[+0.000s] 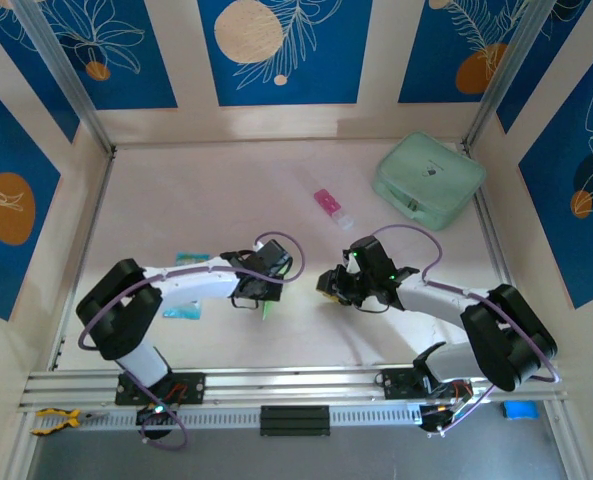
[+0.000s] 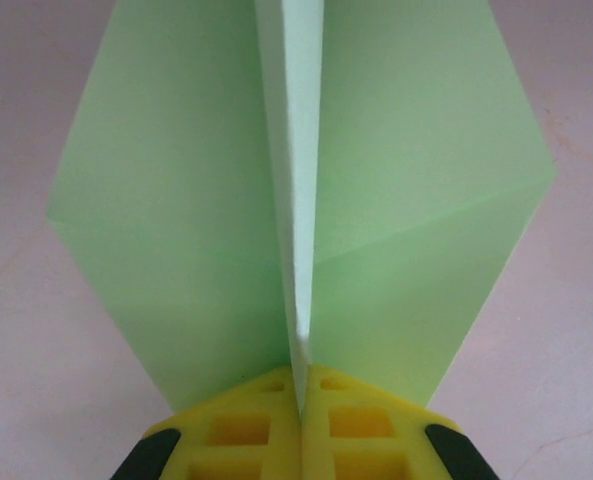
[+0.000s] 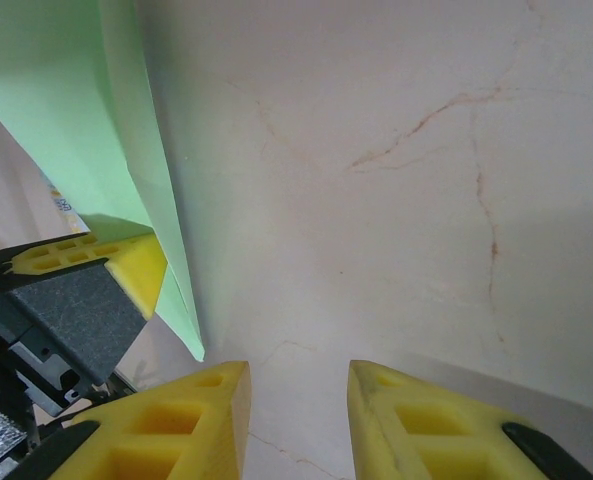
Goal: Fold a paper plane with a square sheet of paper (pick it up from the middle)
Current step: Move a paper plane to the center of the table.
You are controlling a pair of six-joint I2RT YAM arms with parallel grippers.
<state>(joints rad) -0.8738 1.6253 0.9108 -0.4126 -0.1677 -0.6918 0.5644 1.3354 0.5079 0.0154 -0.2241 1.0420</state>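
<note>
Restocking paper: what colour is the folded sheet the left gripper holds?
Pale lime green; the folded sheet shows best in the left wrist view.

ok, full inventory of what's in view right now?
paper: 1, pale green, folded, centre fold pinched in the left gripper
case: 1, mint green, far right of the table
tube: 1, pink and white, mid-table, left of the case
packet: 1 as far as I can tell, blue and white, partly under the left arm
yellow tool: 1, yellow-orange, near left corner by the rail
blue item: 1, blue, near right corner, too small to identify
table: 1, pale pinkish
left gripper: 1, yellow pads, shut on the paper
right gripper: 1, yellow pads, open, nothing between them, beside the paper
</note>
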